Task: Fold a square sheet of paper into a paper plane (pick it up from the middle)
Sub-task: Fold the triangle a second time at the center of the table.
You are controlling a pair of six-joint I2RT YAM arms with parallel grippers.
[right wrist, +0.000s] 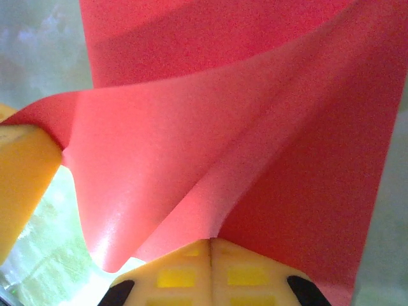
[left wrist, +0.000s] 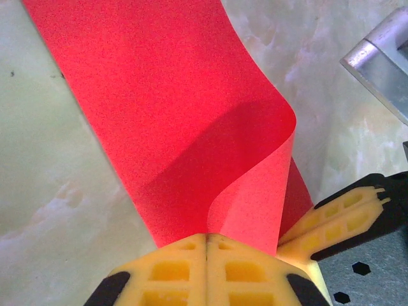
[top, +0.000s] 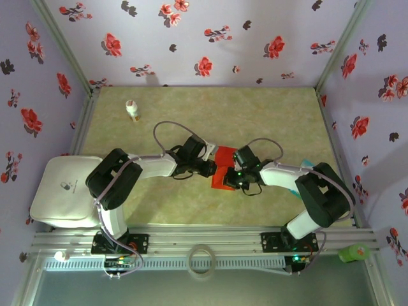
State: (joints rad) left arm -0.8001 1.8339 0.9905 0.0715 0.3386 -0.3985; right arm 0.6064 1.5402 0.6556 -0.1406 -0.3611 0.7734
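Marbled green-beige laminate covers the tabletop (top: 268, 121) in the top external view. It is boxed in by lavender walls (top: 210, 38) printed with red and dark flowers, with aluminium posts at the corners. The square sheet of paper (top: 224, 167), bright red, sits mid-table between the 2 arms. The left gripper (top: 211, 167) meets it at its left edge and the right gripper (top: 230, 180) at its lower right. A small white bottle (top: 132, 109) with an orange band stands upright far back on the left, well apart from the sheet. A white cushioned pad (top: 64, 188) lies at the left edge, and its small dark logo is too small to read. A clear tape ring (top: 201, 260) and a green object (top: 354, 253) rest on the front rail.

From the left wrist, the red sheet (left wrist: 166, 121) runs away across the table, and its near right part curls up into a rounded loop. The left gripper's yellow fingers (left wrist: 172, 274) are pressed together, pinching the sheet's near edge. A yellow finger of the other gripper (left wrist: 344, 220) touches the paper at the right. A grey metal piece (left wrist: 382, 57) crosses the upper right corner.

From the right wrist, the sheet (right wrist: 268, 127) billows in soft folds that gather at the right gripper's fingers (right wrist: 248, 277). These are closed tight on the paper. Another yellow finger (right wrist: 22, 185) holds the paper's left corner. No writing shows on the paper.
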